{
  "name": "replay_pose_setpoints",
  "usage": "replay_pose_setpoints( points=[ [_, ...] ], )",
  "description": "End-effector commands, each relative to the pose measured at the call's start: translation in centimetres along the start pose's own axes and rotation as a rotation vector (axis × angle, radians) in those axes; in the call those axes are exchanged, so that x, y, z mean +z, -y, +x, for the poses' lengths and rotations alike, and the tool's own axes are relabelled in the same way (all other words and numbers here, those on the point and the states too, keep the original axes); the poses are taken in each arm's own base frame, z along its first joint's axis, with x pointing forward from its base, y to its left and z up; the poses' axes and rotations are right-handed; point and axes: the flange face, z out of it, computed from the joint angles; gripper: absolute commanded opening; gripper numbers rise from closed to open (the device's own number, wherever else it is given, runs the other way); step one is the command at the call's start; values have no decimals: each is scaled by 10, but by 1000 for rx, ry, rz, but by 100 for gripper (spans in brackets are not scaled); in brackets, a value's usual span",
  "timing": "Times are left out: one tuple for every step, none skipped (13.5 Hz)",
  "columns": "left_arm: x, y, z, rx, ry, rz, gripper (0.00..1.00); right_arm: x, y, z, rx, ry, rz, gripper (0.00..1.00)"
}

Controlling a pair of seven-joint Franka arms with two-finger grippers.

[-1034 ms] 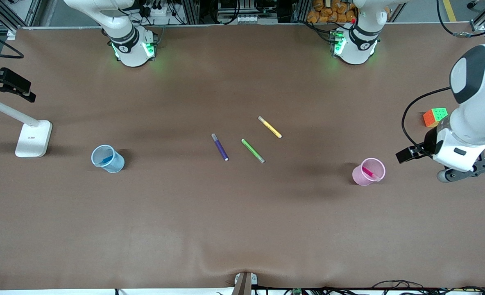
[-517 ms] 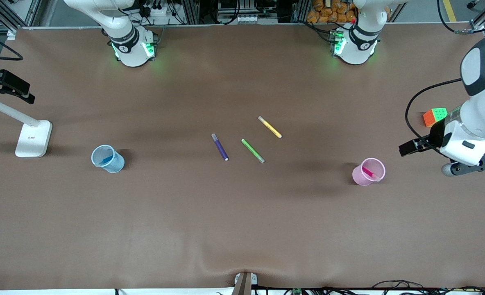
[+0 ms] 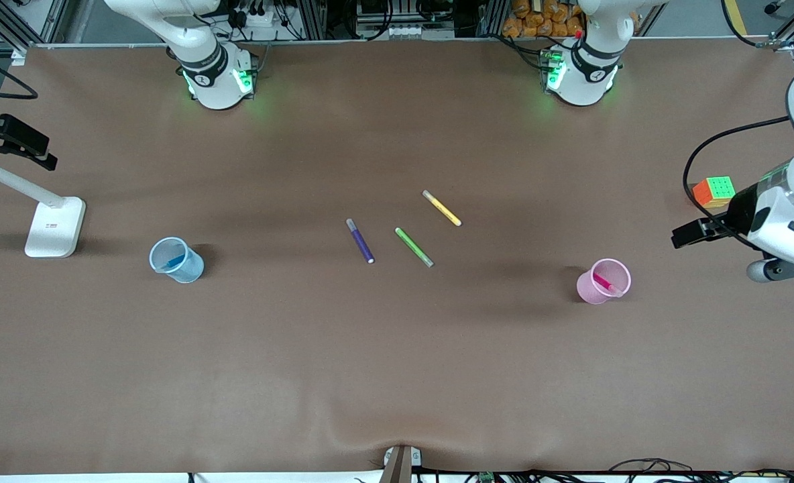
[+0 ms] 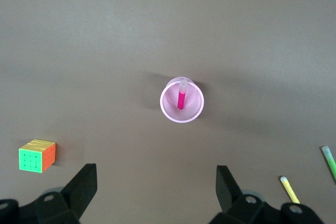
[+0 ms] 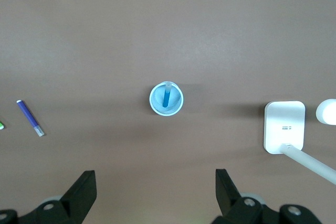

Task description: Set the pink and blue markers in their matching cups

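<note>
The pale pink cup (image 3: 603, 281) stands toward the left arm's end of the table with the pink marker (image 3: 603, 281) upright-tilted inside it. The pale blue cup (image 3: 176, 259) stands toward the right arm's end with the blue marker (image 3: 173, 261) inside. My left gripper (image 3: 781, 270) is open and empty, up over the table edge beside the pink cup (image 4: 181, 100). My right gripper (image 5: 155, 190) is open and empty, high over the table near the blue cup (image 5: 166, 99); it is at the left edge of the front view.
A dark purple pen (image 3: 360, 241), a green pen (image 3: 414, 247) and a yellow pen (image 3: 442, 208) lie mid-table. A colour cube (image 3: 713, 191) sits near the left gripper. A white stand (image 3: 55, 227) with a white arm is beside the blue cup.
My left gripper has drawn away from the pink cup toward the left arm's end of the table. Cups, markers and pens have not moved.
</note>
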Motion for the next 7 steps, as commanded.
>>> replay_pose_setpoints(
  points=[
    [-21,5,-10,11,1,-10,100,2,-2,-3,-1,1,1,100],
    [-27,5,-14,11,-1,-6,100,2,-2,-3,-1,1,1,100],
    [-31,5,-20,17,15,2,100,2,-2,-3,-1,-1,1,100],
    [-35,6,-25,50,25,8,100,2,-2,-2,-1,-1,1,100],
    [-41,10,-31,92,31,15,100,2,-2,-2,-2,-2,1,100],
    [-45,19,-32,116,33,17,100,2,-2,-2,-2,-1,1,100],
    [-51,25,-35,128,25,17,100,2,-2,-2,-2,-2,1,100]
  ],
)
